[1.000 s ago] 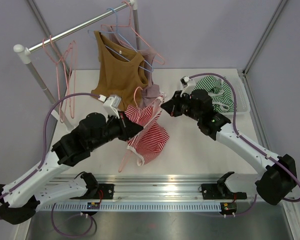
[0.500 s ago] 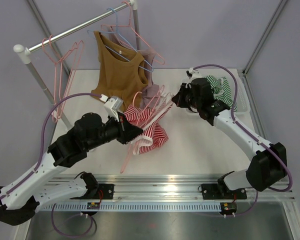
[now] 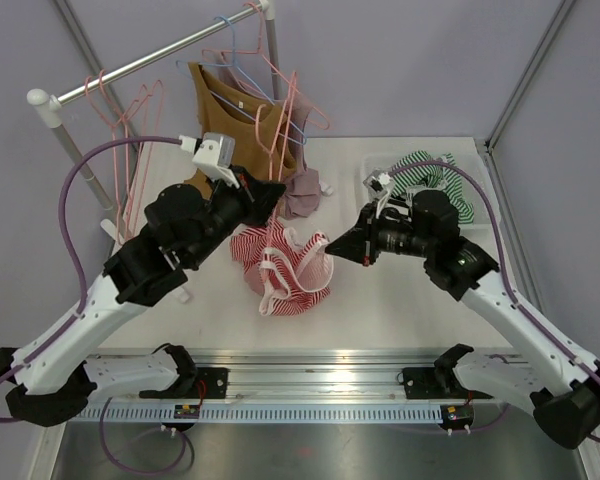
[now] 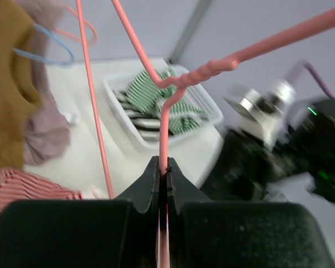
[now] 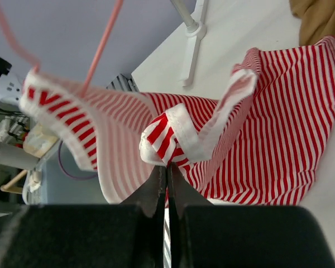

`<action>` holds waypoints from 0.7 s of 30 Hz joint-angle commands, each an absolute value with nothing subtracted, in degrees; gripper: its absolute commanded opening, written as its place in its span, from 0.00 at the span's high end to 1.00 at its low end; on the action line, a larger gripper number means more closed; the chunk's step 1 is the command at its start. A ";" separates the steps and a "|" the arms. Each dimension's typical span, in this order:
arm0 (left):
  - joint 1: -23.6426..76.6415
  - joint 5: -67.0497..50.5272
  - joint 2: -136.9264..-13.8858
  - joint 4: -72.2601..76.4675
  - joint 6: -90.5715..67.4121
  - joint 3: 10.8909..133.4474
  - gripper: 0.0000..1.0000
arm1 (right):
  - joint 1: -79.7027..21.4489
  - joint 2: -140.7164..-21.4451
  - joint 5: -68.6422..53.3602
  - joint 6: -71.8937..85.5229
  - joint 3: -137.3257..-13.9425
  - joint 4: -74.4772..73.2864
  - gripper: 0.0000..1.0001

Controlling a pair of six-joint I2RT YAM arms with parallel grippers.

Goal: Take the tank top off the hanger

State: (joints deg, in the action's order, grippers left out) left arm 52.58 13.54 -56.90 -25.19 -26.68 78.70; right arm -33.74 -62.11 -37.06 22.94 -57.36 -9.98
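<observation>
Rail (image 3: 150,62): runs slantwise across the far left of the table (image 3: 400,300); every place below is given from it.
Spare hangers (image 3: 130,130): pink wire, hanging from the rail's left part.
Brown top (image 3: 230,110): hangs from the rail's right end on a blue hanger.
My left gripper (image 4: 162,167): just in front of the rail's right end and of the brown top's lower part. The jaws are pressed together on the pink wire, with no gap showing beside it.
Hanger (image 4: 162,134): pink wire, rising from my left fingers towards the rail's right end. Its lower part runs down into the striped cloth.
Tank top (image 3: 280,265): red and white stripes, white trim. It sags in front of the rail's right end, between my two grippers, with its lower folds bunched at the table.
My right gripper (image 5: 166,170): forward and right of the rail, at the tank top's right edge. The fingers are pinched tight on a fold of its white-trimmed edge.
Basket (image 3: 372,165): white, well to the right of the rail, holding a green striped cloth (image 3: 430,170).
</observation>
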 commanded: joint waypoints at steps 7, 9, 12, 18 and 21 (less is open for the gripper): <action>52.82 35.93 -65.22 -11.77 -20.47 88.94 1.00 | -33.75 -50.45 -21.19 14.33 -55.02 -28.29 1.00; 52.82 40.68 -64.60 -12.30 -21.44 87.81 1.00 | -33.66 -51.06 -20.40 14.24 -54.76 -29.44 1.00; 52.82 45.17 -63.02 -15.54 -24.85 87.01 1.00 | -33.75 -52.46 -18.72 15.11 -53.62 -28.04 0.99; 52.82 51.59 -62.05 -28.01 -33.04 87.09 1.00 | -33.75 -56.86 -19.25 16.96 -53.61 -23.21 0.00; 51.77 50.81 -65.03 -32.93 -33.22 91.39 1.00 | -33.84 -57.57 -18.55 17.58 -54.22 -21.36 0.00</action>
